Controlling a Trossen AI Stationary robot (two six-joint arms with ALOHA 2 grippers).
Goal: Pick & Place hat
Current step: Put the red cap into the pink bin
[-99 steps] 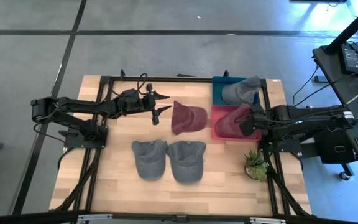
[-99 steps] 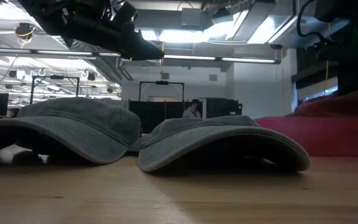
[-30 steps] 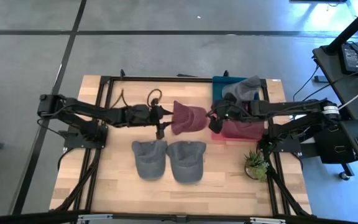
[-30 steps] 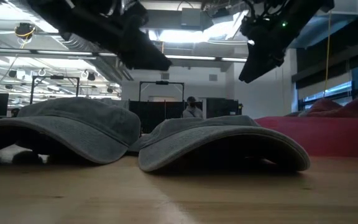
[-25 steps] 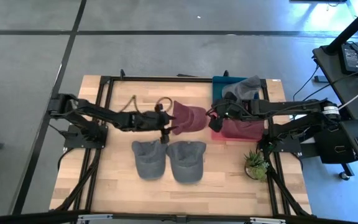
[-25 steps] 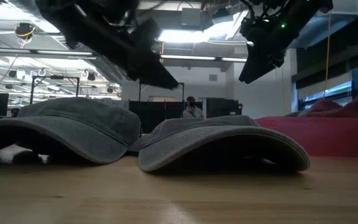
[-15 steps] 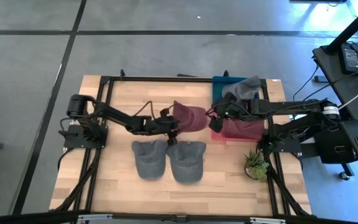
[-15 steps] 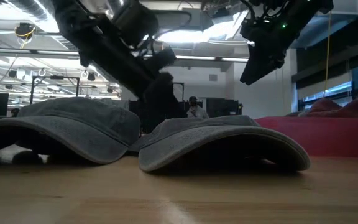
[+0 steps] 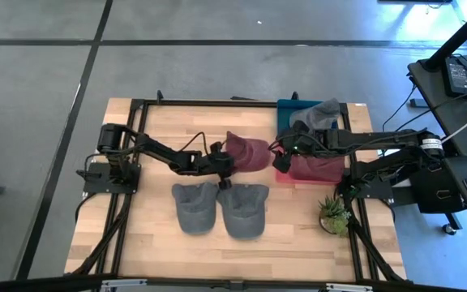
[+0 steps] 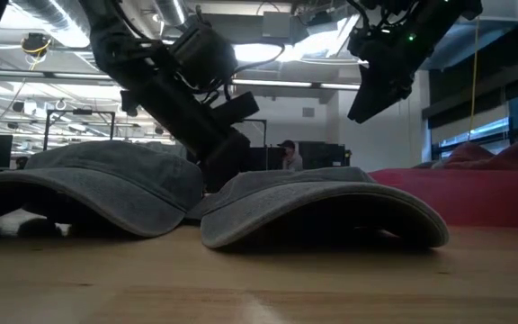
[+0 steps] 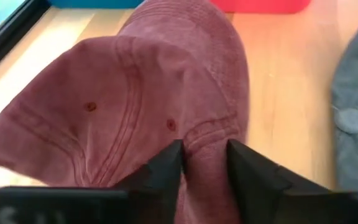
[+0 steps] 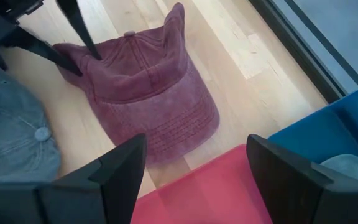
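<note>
Now reaching in lower, left gripper (image 11: 204,163) pinching maroon hat (image 9: 246,152) fabric, lift and placing into red bin (image 9: 321,172) pending.

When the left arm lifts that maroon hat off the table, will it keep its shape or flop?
The maroon hat will probably flop: its crown already looks creased and caved where the left pincer nips a fold of cloth. The brim looks flatter and stitched, so it may stay stiffer and hang down. It seems light, and the thin fold might slip.
</note>
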